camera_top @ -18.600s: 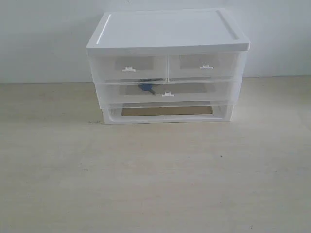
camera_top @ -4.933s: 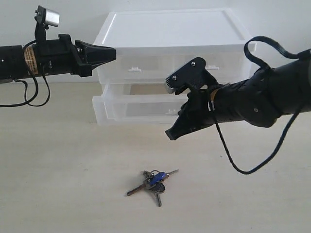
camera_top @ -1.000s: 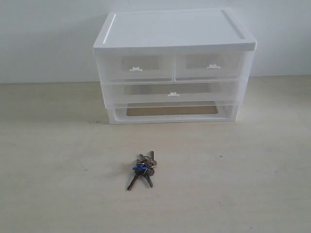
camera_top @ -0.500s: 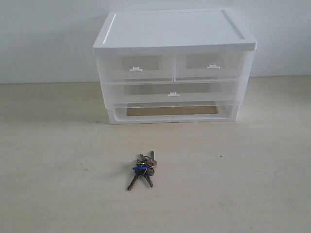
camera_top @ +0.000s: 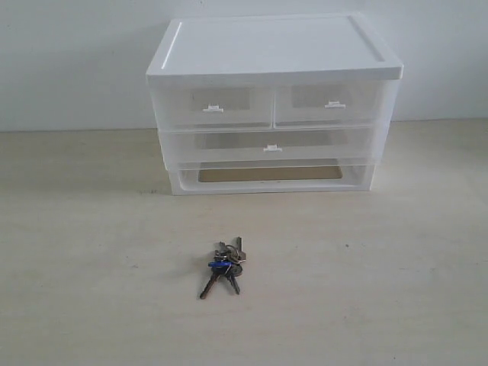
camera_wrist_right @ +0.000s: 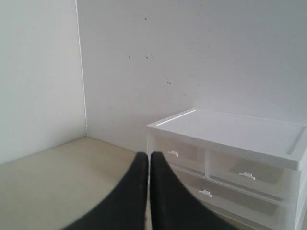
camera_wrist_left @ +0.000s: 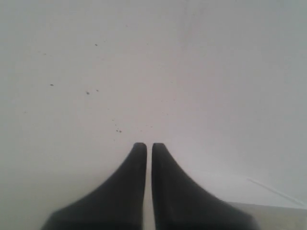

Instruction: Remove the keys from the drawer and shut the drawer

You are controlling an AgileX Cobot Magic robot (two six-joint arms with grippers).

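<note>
The keys (camera_top: 223, 266), a dark bunch with a blue tag, lie on the table in front of the cabinet in the exterior view. The full-width translucent drawer (camera_top: 271, 145) with its small centre tab sits pushed in, flush with the cabinet front; it also shows in the right wrist view as the drawer (camera_wrist_right: 225, 196). Neither arm appears in the exterior view. My left gripper (camera_wrist_left: 149, 144) is shut with nothing in it and faces a bare white wall. My right gripper (camera_wrist_right: 148, 154) is shut and empty, well back from the cabinet.
The white drawer cabinet (camera_top: 271, 46) stands at the back against the wall, with two half-width drawers (camera_top: 213, 107) on top and a handle-less slot (camera_top: 267, 175) at the bottom. A side wall (camera_wrist_right: 38, 72) borders the table in the right wrist view.
The keys and cabinet have not moved over the last second. Much earlier, the keys came out of the drawer onto the table and both arms left the exterior view.
</note>
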